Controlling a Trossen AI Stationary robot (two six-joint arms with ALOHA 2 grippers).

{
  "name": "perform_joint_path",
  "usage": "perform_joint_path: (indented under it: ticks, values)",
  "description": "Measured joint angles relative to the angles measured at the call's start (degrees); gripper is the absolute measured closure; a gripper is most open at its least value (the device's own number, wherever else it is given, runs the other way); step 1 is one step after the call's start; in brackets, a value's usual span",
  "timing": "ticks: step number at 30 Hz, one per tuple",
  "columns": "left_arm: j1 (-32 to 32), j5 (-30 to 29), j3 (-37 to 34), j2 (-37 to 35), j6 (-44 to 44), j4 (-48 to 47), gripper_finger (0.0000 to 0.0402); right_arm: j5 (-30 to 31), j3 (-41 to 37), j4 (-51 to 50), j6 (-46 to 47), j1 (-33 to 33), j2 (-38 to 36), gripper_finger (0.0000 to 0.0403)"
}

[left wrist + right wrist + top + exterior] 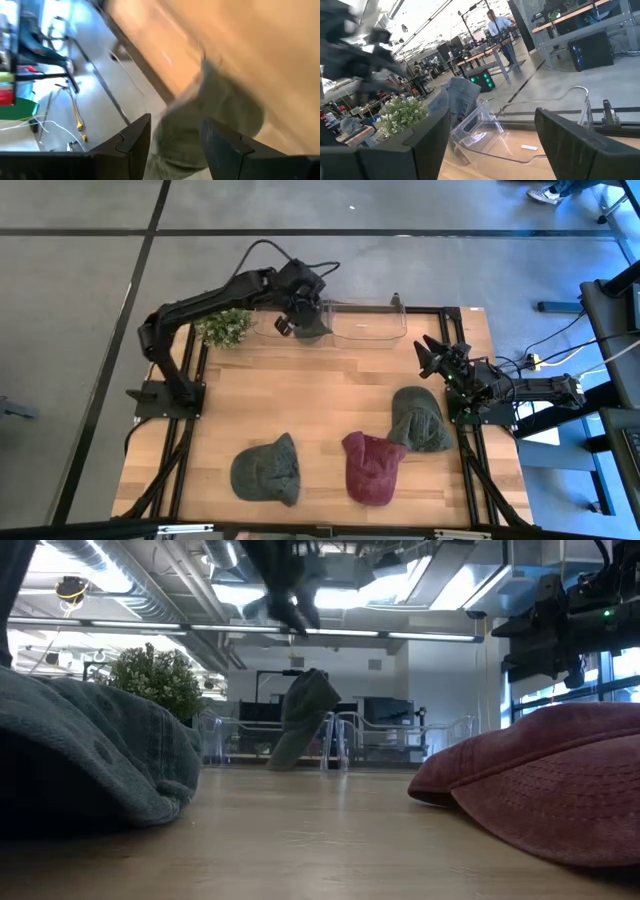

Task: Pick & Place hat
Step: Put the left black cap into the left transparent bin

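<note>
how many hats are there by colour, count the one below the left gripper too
green hats: 3, one on the table's near left, one near the right arm, one below the left gripper at the clear bin, seen in the low view
red hats: 1
total: 4 hats

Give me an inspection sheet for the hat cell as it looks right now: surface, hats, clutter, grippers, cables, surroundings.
Surface: wooden table, bare in the middle.
Job's things: green hat, red hat and second green hat lie along the near side; a third green hat is below the left gripper by the clear bin.
Clutter: small plant at the far left corner.
Grippers: left part open and empty, raised; right gripper open, waiting at the right edge.
Cables: black cable loops off the left arm; wires on the floor, right.
Surroundings: a person stands far back.
</note>
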Motion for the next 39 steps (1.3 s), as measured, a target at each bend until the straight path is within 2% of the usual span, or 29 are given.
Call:
perform_joint_path:
  ticks: [6, 9, 15, 21, 26, 30, 34, 39]
  values:
    - [-6.3, 4.9, 0.0, -5.9, -24.6, -4.7, 0.0243, 0.0, 0.0, 0.0, -0.2, 0.0, 0.0, 0.0114]
    - [-10.0, 8.0, 0.0, -7.8, -32.6, -6.5, 0.0240, 0.0, 0.0, 0.0, 0.1, 0.0, 0.0, 0.0114]
    - [-17.5, 9.2, 0.0, -8.1, -41.7, -7.9, 0.0243, -0.1, 0.0, 0.0, 0.2, 0.0, 0.0, 0.0114]
    - [-24.2, 9.2, -0.1, -7.0, -47.0, -8.6, 0.0244, -0.1, 0.0, 0.0, 0.4, 0.0, 0.0, 0.0114]
    - [-28.7, 9.0, 0.0, -6.1, -54.4, -8.4, 0.0244, -0.2, 0.0, 0.1, 4.2, 0.0, 0.0, 0.0114]
    - [-33.5, 7.2, 0.0, -4.7, -63.2, -8.0, 0.0244, -0.3, 0.0, 0.1, 7.8, 0.0, 0.0, 0.0114]
    - [-40.3, 3.2, 0.0, -2.2, -67.4, -7.2, 0.0242, -0.3, 0.0, -0.8, 7.7, 0.0, 0.0, 0.0114]
    - [-47.8, -2.4, 0.0, 2.7, -76.9, -7.4, 0.0244, -1.6, 0.0, -7.5, 7.8, 0.0, 0.0, 0.0114]
